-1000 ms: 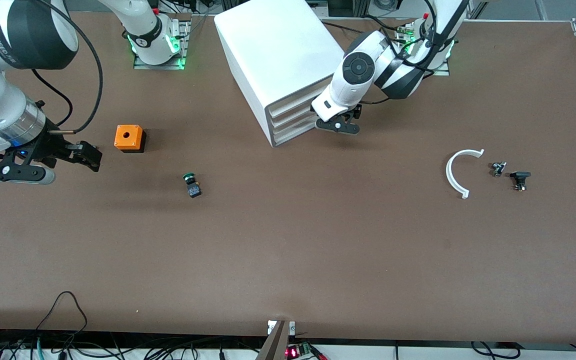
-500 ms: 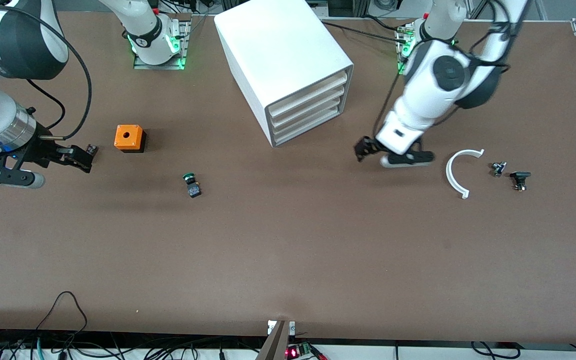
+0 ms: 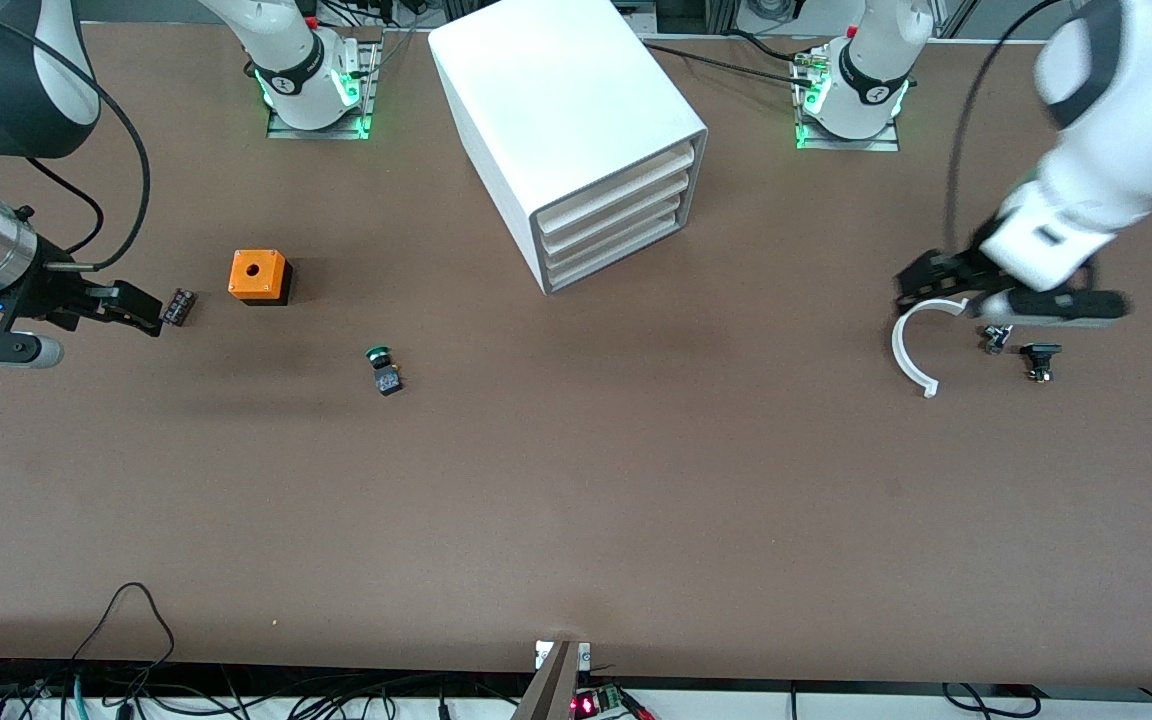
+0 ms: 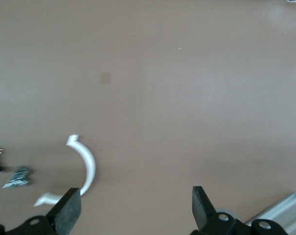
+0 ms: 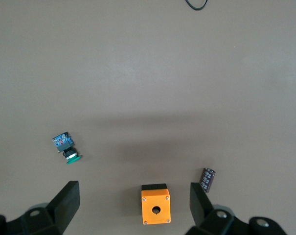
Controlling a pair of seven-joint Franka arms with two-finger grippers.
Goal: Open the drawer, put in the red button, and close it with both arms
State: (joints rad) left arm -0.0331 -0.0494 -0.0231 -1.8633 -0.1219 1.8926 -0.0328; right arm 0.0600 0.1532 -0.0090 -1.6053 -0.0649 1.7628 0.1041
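Observation:
The white cabinet (image 3: 556, 110) stands near the arms' bases, and its four drawers (image 3: 616, 215) all look pushed in. The red button is out of view in every frame. My left gripper (image 3: 914, 280) is open and empty over the end of a white curved piece (image 3: 904, 350). In the left wrist view this gripper (image 4: 135, 205) has wide-apart jaws over bare table. My right gripper (image 3: 144, 310) is open and empty at the right arm's end, beside a small dark cylinder (image 3: 178, 305). In the right wrist view its jaws (image 5: 134, 196) stand wide apart.
An orange cube with a hole (image 3: 258, 276) (image 5: 155, 204) and a green-capped button (image 3: 383, 368) (image 5: 67, 148) lie toward the right arm's end. The dark cylinder (image 5: 208, 179) lies beside the cube. Two small black parts (image 3: 996, 337) (image 3: 1039, 358) lie by the curved piece (image 4: 86, 166).
My left arm has swung from the cabinet's front to over the curved piece at its own end. My right gripper has drawn back toward the right arm's end, uncovering the dark cylinder.

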